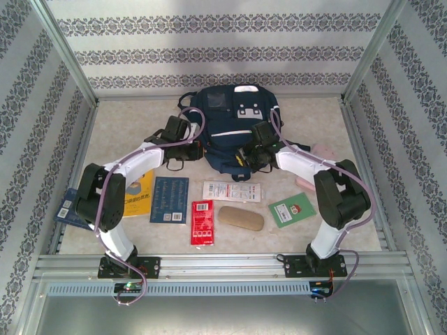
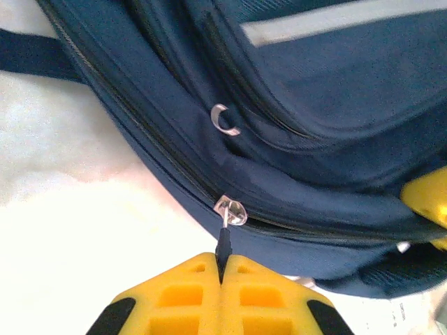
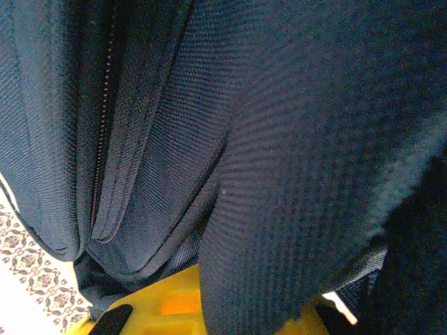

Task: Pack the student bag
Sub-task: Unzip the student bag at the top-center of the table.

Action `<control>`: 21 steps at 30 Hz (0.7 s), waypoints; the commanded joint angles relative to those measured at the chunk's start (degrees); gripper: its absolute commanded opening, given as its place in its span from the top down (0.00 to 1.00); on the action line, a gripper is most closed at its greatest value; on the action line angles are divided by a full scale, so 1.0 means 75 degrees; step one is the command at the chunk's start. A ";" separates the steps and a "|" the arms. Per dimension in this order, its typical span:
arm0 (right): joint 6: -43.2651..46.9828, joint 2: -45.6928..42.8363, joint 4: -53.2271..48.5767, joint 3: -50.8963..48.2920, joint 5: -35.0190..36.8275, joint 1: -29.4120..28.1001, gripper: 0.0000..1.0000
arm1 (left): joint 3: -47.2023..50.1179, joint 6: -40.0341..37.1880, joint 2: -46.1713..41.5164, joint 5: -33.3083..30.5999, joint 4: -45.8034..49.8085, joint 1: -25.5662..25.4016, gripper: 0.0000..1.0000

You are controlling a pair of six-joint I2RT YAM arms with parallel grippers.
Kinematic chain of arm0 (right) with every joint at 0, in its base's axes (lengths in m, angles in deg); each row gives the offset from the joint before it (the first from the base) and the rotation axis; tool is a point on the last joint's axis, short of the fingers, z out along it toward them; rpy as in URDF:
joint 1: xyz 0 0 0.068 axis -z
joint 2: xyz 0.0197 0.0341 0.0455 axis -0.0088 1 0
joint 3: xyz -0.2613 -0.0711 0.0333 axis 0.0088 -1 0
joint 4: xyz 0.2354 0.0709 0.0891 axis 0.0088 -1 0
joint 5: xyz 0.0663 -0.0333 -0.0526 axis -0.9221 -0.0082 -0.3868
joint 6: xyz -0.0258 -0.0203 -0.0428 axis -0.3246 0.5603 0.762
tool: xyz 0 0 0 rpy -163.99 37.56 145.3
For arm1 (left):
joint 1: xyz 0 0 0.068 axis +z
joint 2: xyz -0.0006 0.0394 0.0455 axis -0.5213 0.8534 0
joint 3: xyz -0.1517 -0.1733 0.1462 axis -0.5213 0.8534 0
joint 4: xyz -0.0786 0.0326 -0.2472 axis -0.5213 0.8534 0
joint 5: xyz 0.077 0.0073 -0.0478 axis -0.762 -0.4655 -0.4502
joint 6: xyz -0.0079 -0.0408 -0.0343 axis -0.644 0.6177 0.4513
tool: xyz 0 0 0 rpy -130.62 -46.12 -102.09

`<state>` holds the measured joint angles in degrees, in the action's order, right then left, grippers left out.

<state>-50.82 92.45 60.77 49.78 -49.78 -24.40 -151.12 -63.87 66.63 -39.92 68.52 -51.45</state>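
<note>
Student bag, the big navy blue fabric backpack with thin white stripes, lies at the far middle of the pale bench, with both my arms at its near edge. My left hand is pinched closed on the small dark zip pull under a silver slider; that zip looks mostly closed. My right hand is buried in bag cloth, pinched nearly closed on it. Packing is not yet begun, I judge: the yellow book, blue book, white packet, red packet, tan oval case and green booklet lie out on the bench
</note>
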 commanded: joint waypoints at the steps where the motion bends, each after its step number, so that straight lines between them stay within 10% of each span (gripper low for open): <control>1: 0.0396 -0.0525 0.0134 -0.0168 0.0317 0.0295 1.00 | -0.0533 -0.0189 0.0511 -0.0577 0.0387 0.0509 1.00; 15: 0.1989 -0.0860 -0.0375 -0.0100 -0.0317 0.0507 1.00 | -0.2703 -0.0095 0.2640 -0.0020 0.0359 0.1170 1.00; 21: 0.2737 -0.0661 -0.0941 0.0415 -0.0233 0.0310 0.95 | -0.2463 0.0113 0.2344 0.0440 0.0092 0.1172 0.82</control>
<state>-36.00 89.21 56.83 49.43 -51.84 -21.40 -169.96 -64.29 85.78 -37.58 70.85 -43.76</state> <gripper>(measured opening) 0.079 0.154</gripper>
